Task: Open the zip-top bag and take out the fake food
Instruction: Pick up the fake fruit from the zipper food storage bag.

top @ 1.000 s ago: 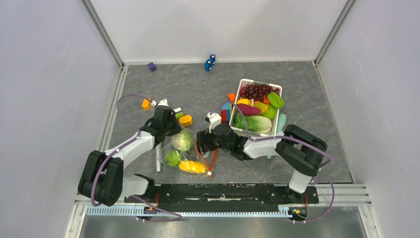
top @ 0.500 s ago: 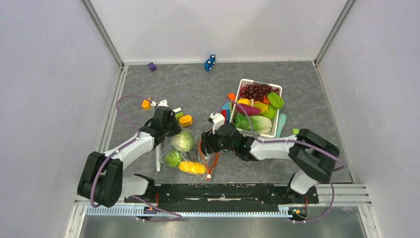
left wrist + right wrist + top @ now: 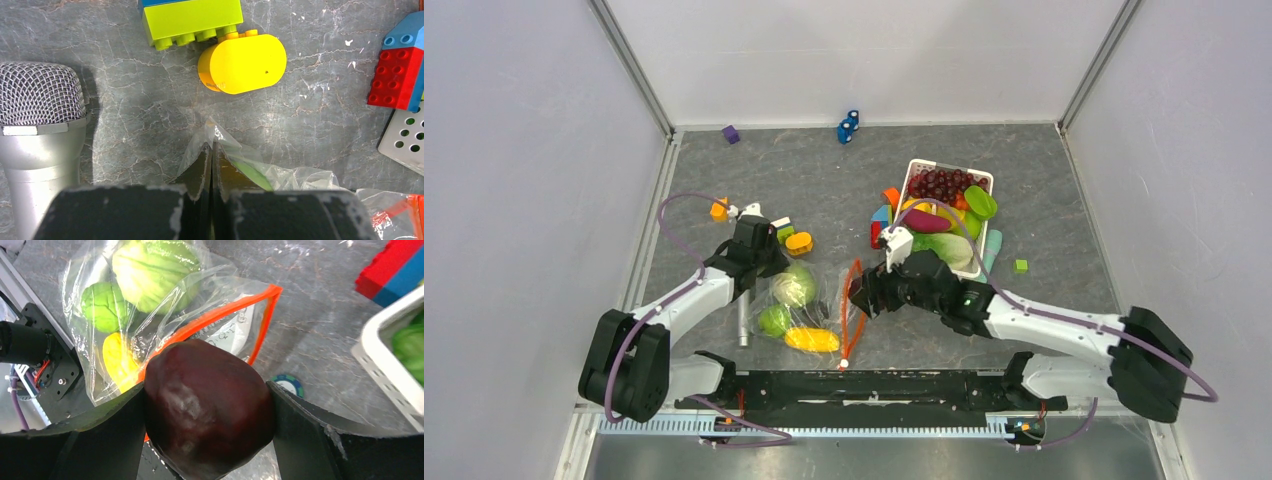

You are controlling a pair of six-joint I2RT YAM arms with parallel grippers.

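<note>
The clear zip-top bag (image 3: 816, 303) lies near the front, its red-orange zipper strip (image 3: 853, 300) gaping toward the right. Inside it are a pale green cabbage (image 3: 793, 287), a round green fruit (image 3: 774, 319) and a yellow corn cob (image 3: 812, 339). My left gripper (image 3: 211, 155) is shut on the bag's far corner (image 3: 215, 137). My right gripper (image 3: 207, 410) is shut on a dark purple eggplant (image 3: 207, 400), held just outside the bag's mouth (image 3: 220, 315), above the floor. In the top view the right gripper (image 3: 858, 298) sits right of the zipper strip.
A white basket (image 3: 919, 168) with grapes, lettuce and other toys stands at the right rear. A silver microphone (image 3: 37, 115) lies left of the bag. Yellow (image 3: 242, 62), lime (image 3: 192, 17) and red-blue (image 3: 397, 70) blocks lie beyond it. A small round disc (image 3: 286, 385) lies on the floor.
My right gripper closed a little on the eggplant and drew back to the right, out of the bag's mouth. The zipper strip sprang straighter. The left gripper kept its hold.
</note>
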